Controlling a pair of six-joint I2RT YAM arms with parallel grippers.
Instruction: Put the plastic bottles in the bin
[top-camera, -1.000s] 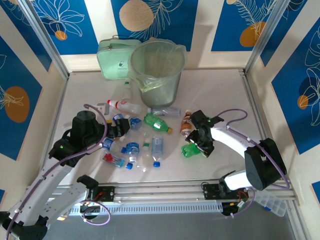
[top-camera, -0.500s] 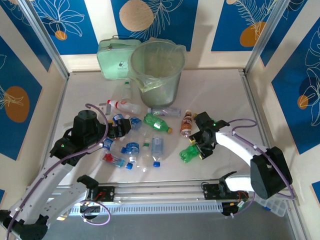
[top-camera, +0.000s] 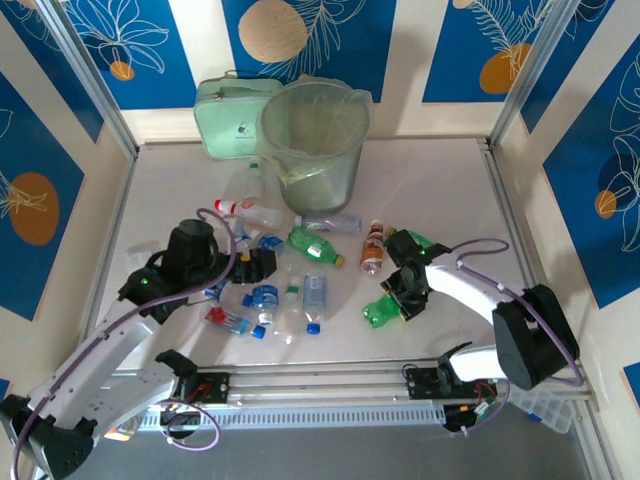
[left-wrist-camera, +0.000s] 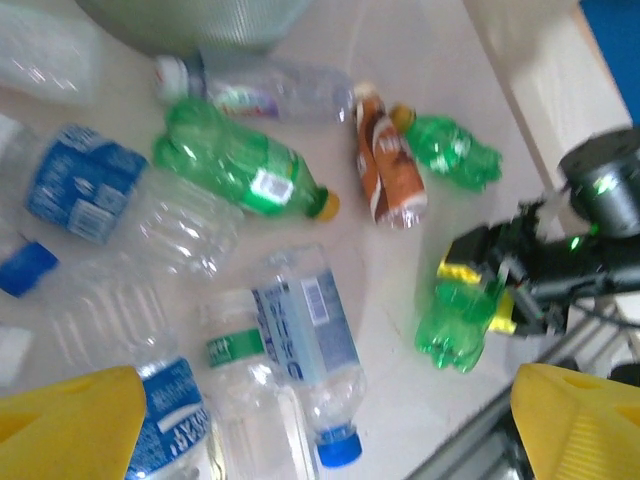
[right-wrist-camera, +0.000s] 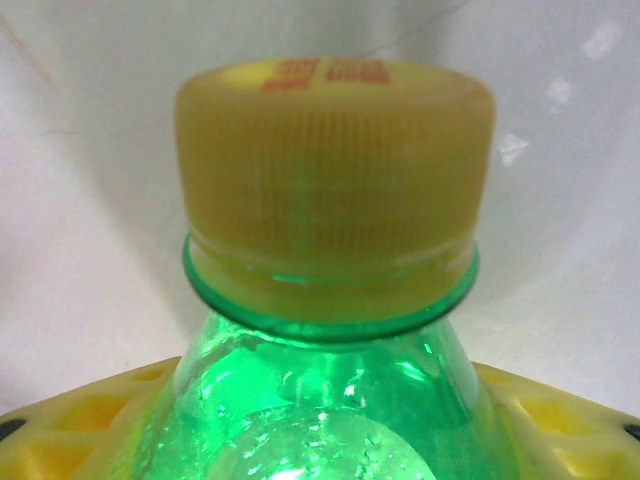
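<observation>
Bright, even light, soft shadows (left wrist view blurred), green bottle (right-wrist-camera: 320, 400) glows.

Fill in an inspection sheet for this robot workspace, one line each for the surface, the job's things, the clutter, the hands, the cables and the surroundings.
Surface: pale table, with bottles strewn across its middle.
Job's things: plastic bottles, clear, green and brown, lie on the table; the bin stands upright behind them, lined with a pale green bag.
Clutter: pale green zipped case behind the bin's left side.
Hands: left hand open over the clear bottles; right hand astride a green bottle near its neck, firm grip not certain.
Cables: a purple cable loops along each arm.
Surroundings: blue leaf-print wall panels, metal frame posts.
</observation>
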